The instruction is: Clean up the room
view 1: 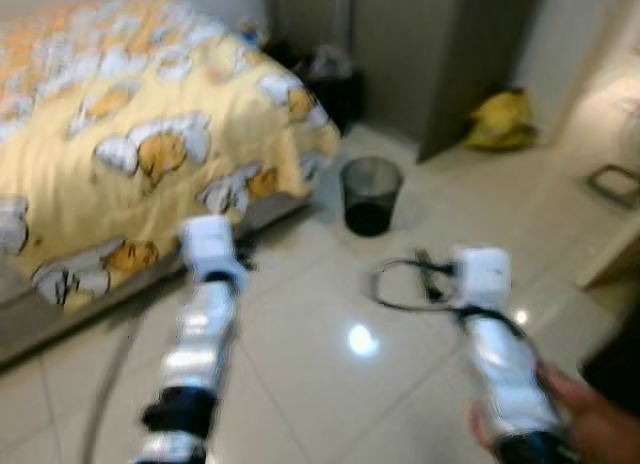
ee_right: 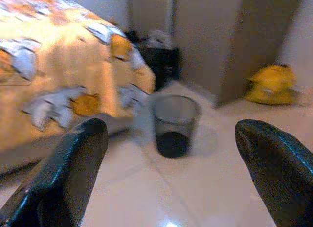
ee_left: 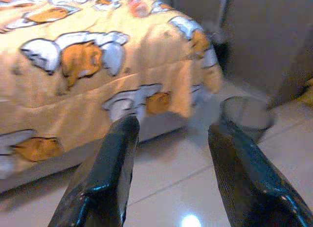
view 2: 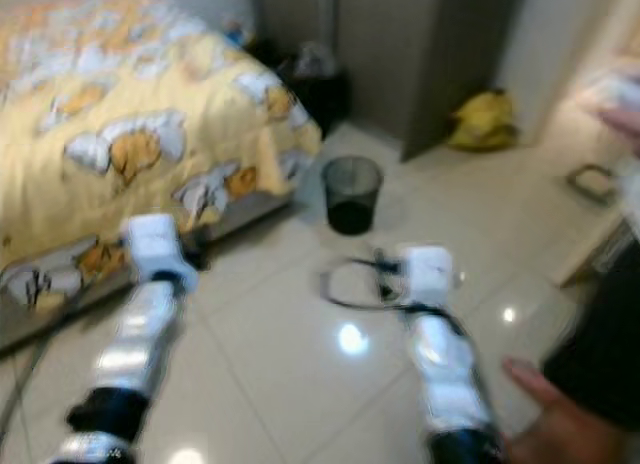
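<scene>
**Two arms out, a room to clean up**

Both silver arms reached out low in front of the head camera, and a person's hand (view 1: 590, 414) was next to the right arm near the bottom corner. The pictures were blurry, so the robot was likely on the move.

The black cord (view 1: 405, 279) was the right arm's own cable. It hung in a loop above the shiny tile floor (view 1: 300, 384), attached at the right gripper (ee_right: 171, 153). That gripper's two black fingers were spread wide and held nothing. The left gripper (ee_left: 171, 139) was also spread with nothing between its fingers, and it pointed at the bed's edge.

A black mesh bin (view 1: 371, 194) stood on the floor past the cord, near the foot corner of the bed (view 1: 130, 154) with its yellow cover. A yellow bag (view 1: 500, 119) sat further off by the grey cupboard (view 1: 440, 54).

To do this well, I think the robot should stop and stand still first. A thin cord lies flat, so the fingers would need to get very low or it might slip out.
</scene>
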